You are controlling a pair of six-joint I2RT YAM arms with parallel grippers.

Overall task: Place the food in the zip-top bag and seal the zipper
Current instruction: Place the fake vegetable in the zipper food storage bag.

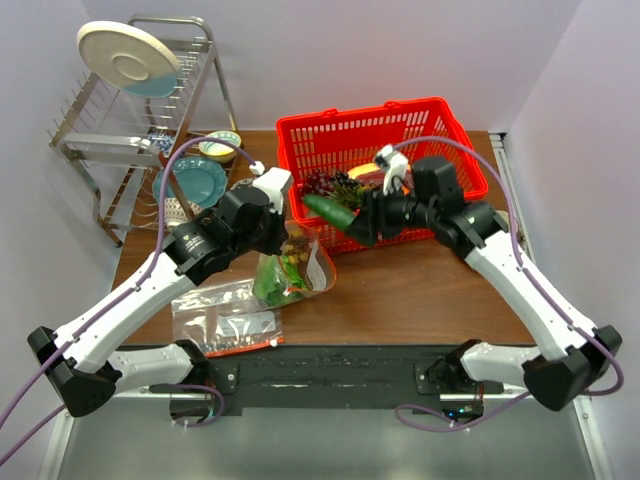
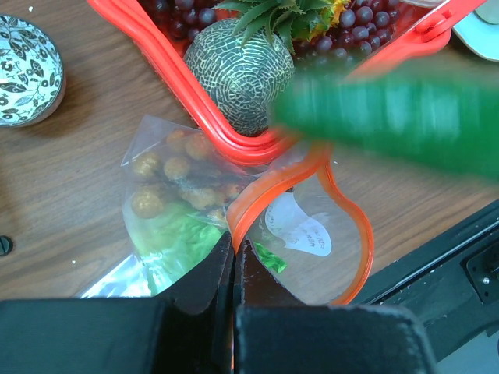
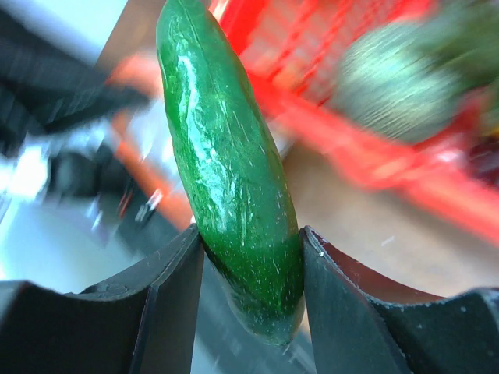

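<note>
My left gripper [image 2: 232,251] is shut on the red-orange zipper strip [image 2: 355,214] of the zip-top bag [image 1: 296,262] and holds its mouth open in a loop. Inside the bag lie pale-green cabbage [image 2: 173,241] and several brown round nuts [image 2: 178,179]. My right gripper [image 3: 251,241] is shut on the dark green cucumber [image 3: 226,164]. In the top view the cucumber [image 1: 328,211] hangs just right of the left gripper, above the bag's mouth. It shows as a green blur [image 2: 398,117] in the left wrist view.
A red basket [image 1: 385,175] behind holds purple grapes [image 1: 325,183], a pineapple [image 2: 288,15] and a netted melon [image 2: 238,70]. A second zip-top bag [image 1: 222,322] lies flat near the front left. A dish rack [image 1: 140,100] with plates stands at the back left.
</note>
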